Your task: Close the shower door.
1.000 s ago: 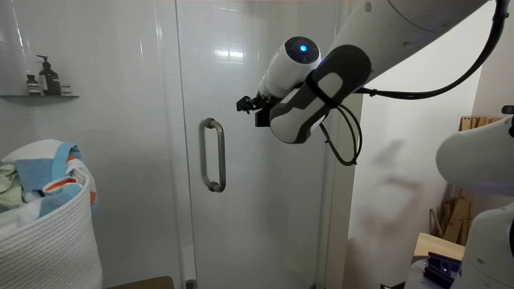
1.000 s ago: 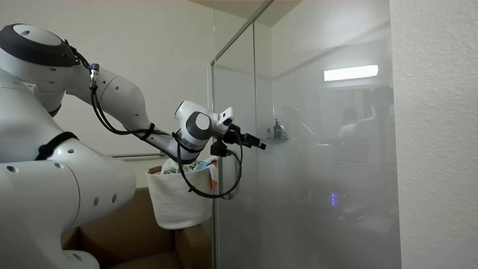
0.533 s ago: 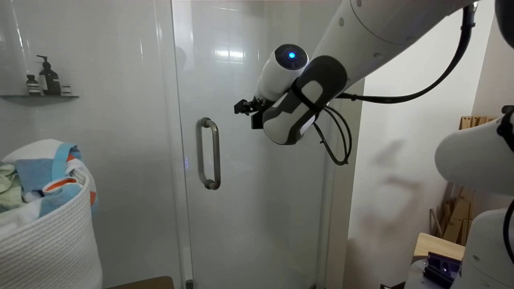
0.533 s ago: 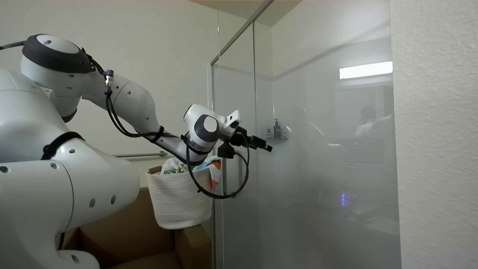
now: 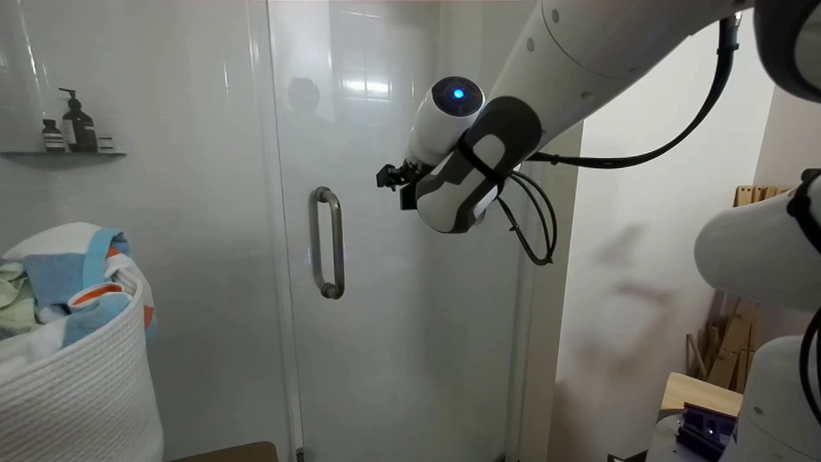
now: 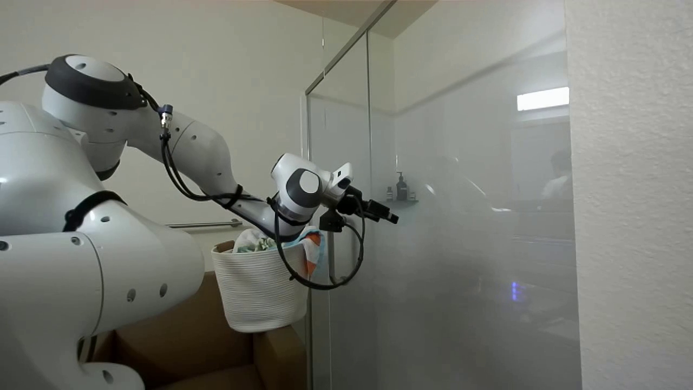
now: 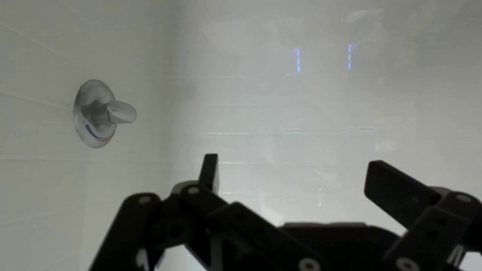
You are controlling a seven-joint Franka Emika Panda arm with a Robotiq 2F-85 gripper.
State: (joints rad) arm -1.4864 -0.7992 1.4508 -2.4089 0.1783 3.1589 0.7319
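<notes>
I can't read any word, number or brand on my feeds. On the shelf (image 5: pixel 64 154), the pump bottle (image 5: pixel 79 129) wears a pale label, the small bottle (image 5: pixel 52 135) beside it has one banded light and dark, and the container (image 5: pixel 106 144) on its other side is too small to tell; in both exterior views the print is beyond me. The only sign I can make out is in my wrist view: a curved mark low on the valve plate (image 7: pixel 98 130), blue at the left, thin red toward the right.
</notes>
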